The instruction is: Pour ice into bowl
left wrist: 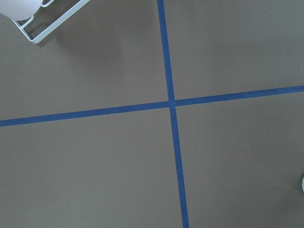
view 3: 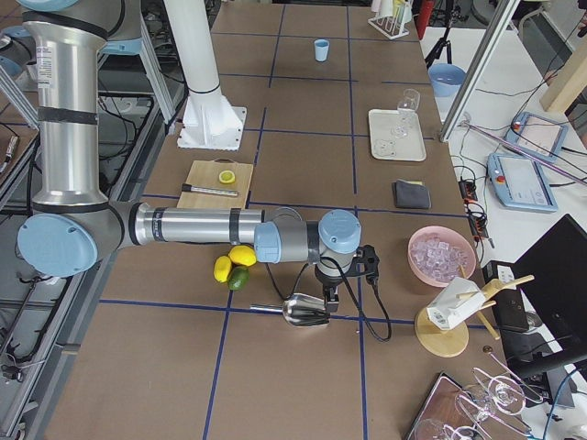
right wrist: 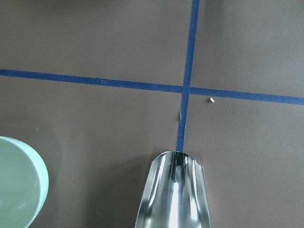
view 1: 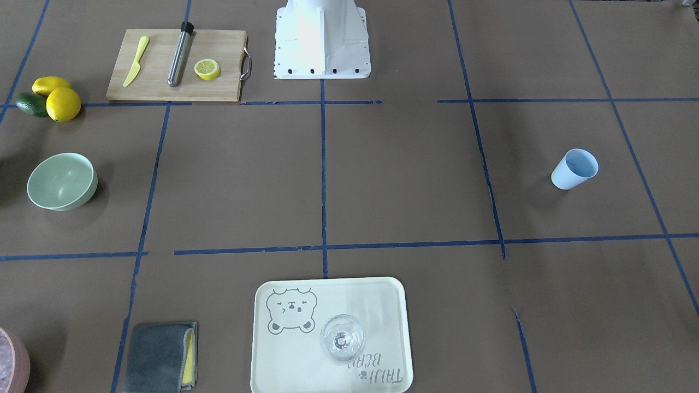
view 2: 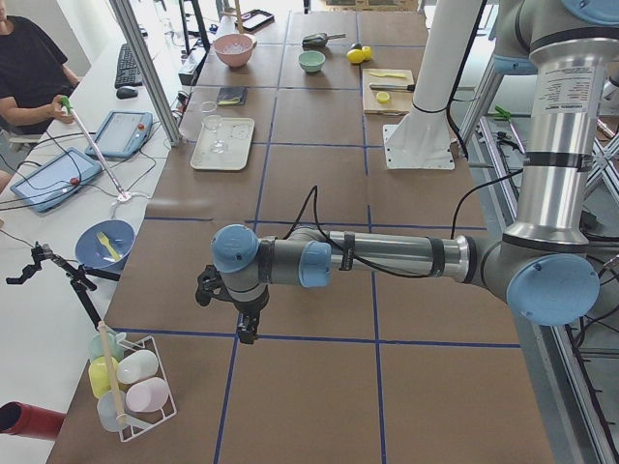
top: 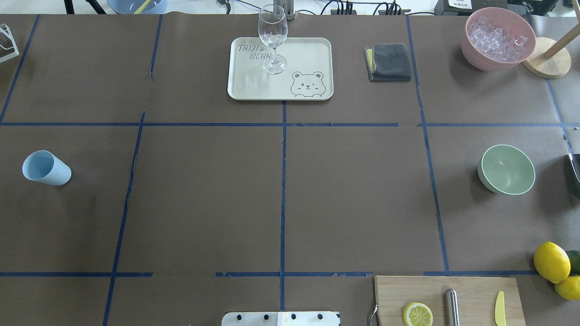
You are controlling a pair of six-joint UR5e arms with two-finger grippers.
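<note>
The pale mint-green bowl (top: 506,169) stands empty on the table's right side; it also shows in the front view (view 1: 61,182) and at the lower left of the right wrist view (right wrist: 14,187). The ice (top: 497,37) lies in a pink container (top: 473,50) at the far right corner. My right gripper (view 3: 330,295) hangs over a shiny metal scoop (view 3: 304,312) near the bowl; the scoop (right wrist: 173,194) looks empty. I cannot tell whether this gripper is open or shut. My left gripper (view 2: 248,334) hovers over bare table, far from the bowl; I cannot tell its state.
A light blue cup (top: 46,168) stands on the left. A tray (top: 312,54) with a wine glass (top: 272,38) and a grey cloth (top: 389,62) lie at the far edge. A cutting board (top: 471,290) and lemons (top: 552,262) sit near the bowl.
</note>
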